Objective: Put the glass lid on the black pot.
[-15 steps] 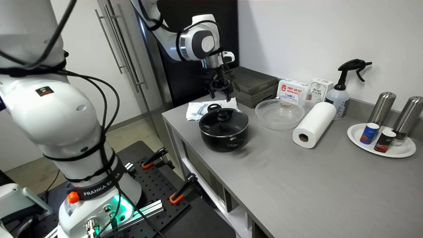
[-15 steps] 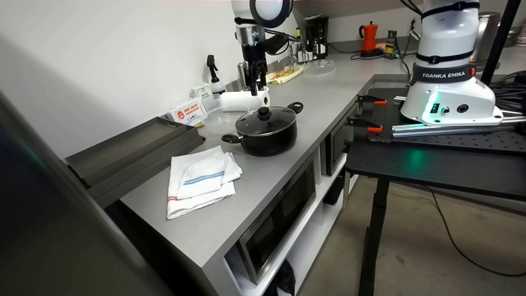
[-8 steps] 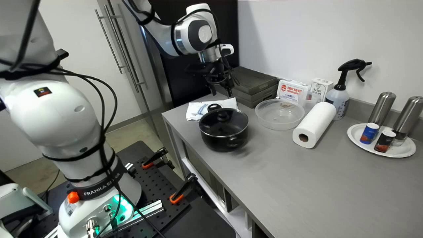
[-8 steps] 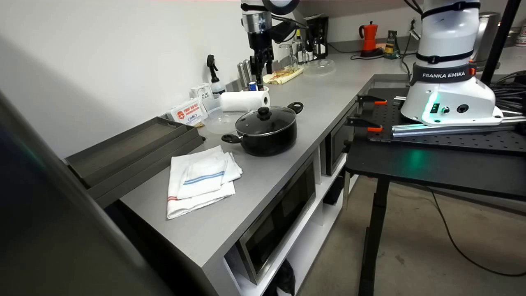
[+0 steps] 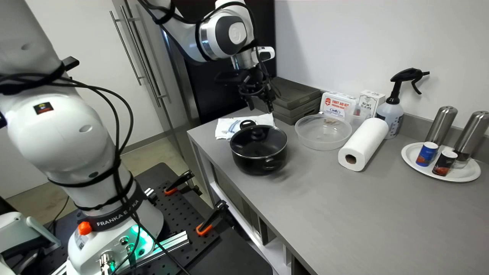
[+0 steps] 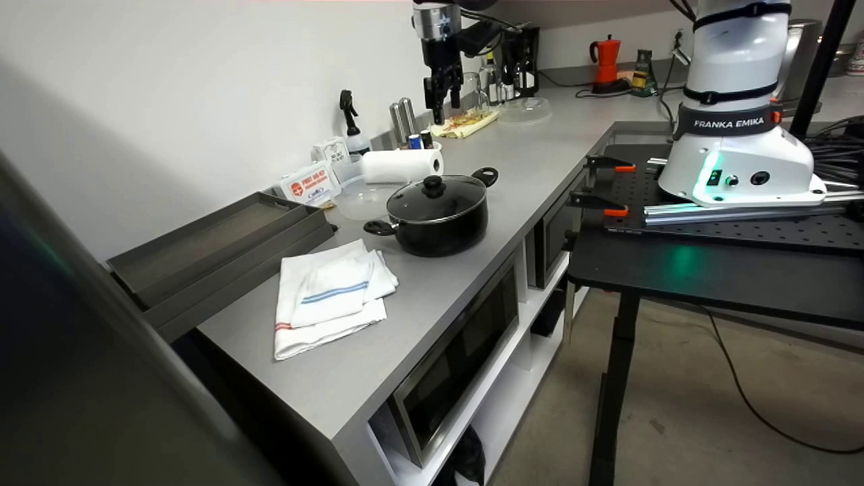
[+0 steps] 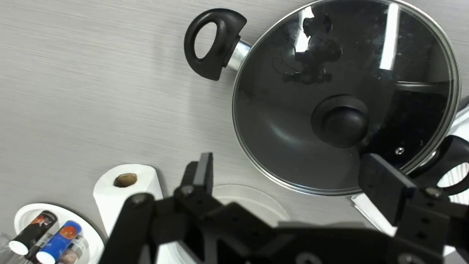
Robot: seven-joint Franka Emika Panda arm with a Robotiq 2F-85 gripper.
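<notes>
Glass lid (image 7: 340,82) atop blk pot (image 6: 443,237), both below pincer (image 7: 288,161) (spread wide), w/ gap btwn

In an exterior view the pincer (image 6: 447,113) has risen over the last second and drawn away from the glass lid (image 6: 437,202), widening the gap between them. Its shift has uncovered the blue shaker (image 6: 415,142) and the black shaker (image 6: 426,138), both largely hidden behind it before, along with more of the two steel grinders (image 6: 408,116). In an exterior view the arm's wrist joint (image 5: 231,34) has lifted too, while the shoulder (image 5: 65,133) has leaned a little farther toward that view's left edge.
</notes>
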